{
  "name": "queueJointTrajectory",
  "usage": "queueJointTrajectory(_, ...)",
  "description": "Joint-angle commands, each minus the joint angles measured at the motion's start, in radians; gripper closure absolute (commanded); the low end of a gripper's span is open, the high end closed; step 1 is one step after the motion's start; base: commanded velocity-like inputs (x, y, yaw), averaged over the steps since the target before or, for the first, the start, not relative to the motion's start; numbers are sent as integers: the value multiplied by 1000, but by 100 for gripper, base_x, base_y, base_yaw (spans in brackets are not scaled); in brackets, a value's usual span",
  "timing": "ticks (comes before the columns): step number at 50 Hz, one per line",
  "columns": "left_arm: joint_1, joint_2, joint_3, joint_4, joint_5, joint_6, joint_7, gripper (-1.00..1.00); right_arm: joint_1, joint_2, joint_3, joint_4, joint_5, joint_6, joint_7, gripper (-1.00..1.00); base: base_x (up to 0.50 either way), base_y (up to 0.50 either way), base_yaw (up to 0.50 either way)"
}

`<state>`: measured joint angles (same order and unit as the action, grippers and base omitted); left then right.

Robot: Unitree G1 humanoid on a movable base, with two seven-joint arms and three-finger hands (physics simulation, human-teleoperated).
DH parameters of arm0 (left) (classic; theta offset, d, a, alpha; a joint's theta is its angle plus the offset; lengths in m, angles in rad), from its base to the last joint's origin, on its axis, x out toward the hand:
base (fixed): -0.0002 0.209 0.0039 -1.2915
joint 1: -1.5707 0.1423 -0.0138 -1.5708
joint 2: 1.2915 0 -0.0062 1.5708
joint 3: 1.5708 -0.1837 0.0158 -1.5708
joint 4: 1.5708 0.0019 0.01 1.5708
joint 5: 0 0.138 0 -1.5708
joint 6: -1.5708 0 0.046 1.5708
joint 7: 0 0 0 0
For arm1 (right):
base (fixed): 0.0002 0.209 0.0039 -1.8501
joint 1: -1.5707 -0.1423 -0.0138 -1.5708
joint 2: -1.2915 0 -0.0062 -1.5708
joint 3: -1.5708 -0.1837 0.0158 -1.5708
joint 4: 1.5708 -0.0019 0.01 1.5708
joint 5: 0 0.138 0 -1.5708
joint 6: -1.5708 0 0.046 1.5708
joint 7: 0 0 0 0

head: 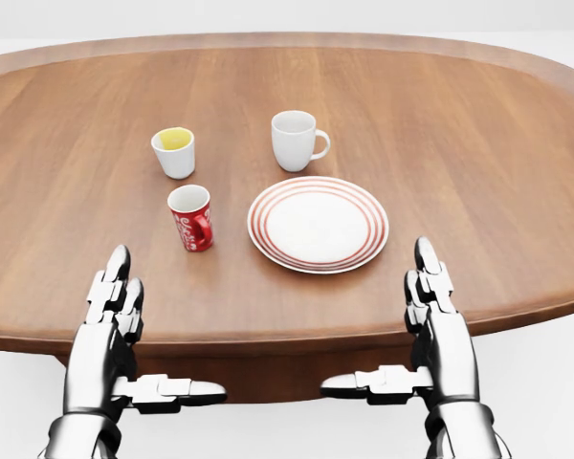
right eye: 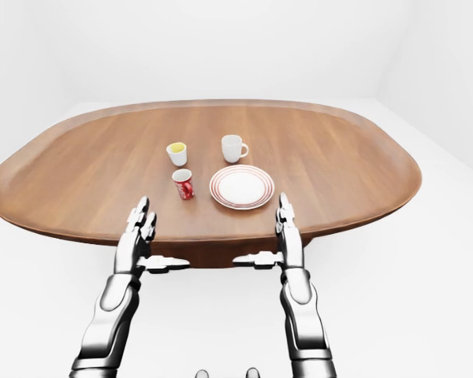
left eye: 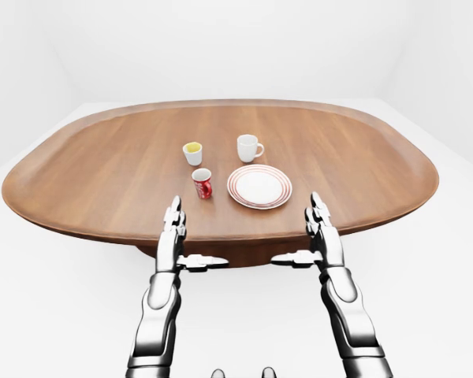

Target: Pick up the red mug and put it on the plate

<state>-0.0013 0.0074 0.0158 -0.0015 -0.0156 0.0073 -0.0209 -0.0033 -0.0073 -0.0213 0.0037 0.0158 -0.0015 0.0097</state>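
Observation:
The red mug (head: 190,218) stands upright on the wooden table (head: 459,191), just left of the white plate (head: 318,224) with red rings. The plate is bare. My left hand (head: 134,335) hovers at the table's near edge, below and left of the mug, fingers straight and thumb out, open and holding nothing. My right hand (head: 407,330) mirrors it below and right of the plate, open as well. Neither hand touches the mug or the plate.
A white cup (head: 175,152) with a yellow inside stands above the red mug in the head view. A plain white mug (head: 296,141) stands above the plate. The oval table reaches wide to both sides; white floor (left eye: 55,315) surrounds it.

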Motion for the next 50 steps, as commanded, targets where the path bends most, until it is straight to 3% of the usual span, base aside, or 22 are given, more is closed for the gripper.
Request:
queueJointTrajectory(1, -7, 11, 24, 9, -26, 9, -33, -100, -1, -13, -32, -4, 20, -1, 6, -100, 0, 0, 0)
queueJointTrajectory(10, -2, 11, 26, -2, -30, 13, -34, -100, 15, -9, -17, -36, 6, 10, 5, -100, 0, 0, 0)
queueJointTrajectory(50, 16, 8, 19, -35, -29, 22, -34, -100, 11, -8, -9, -15, -18, 0, 9, -100, 0, 5, 0)
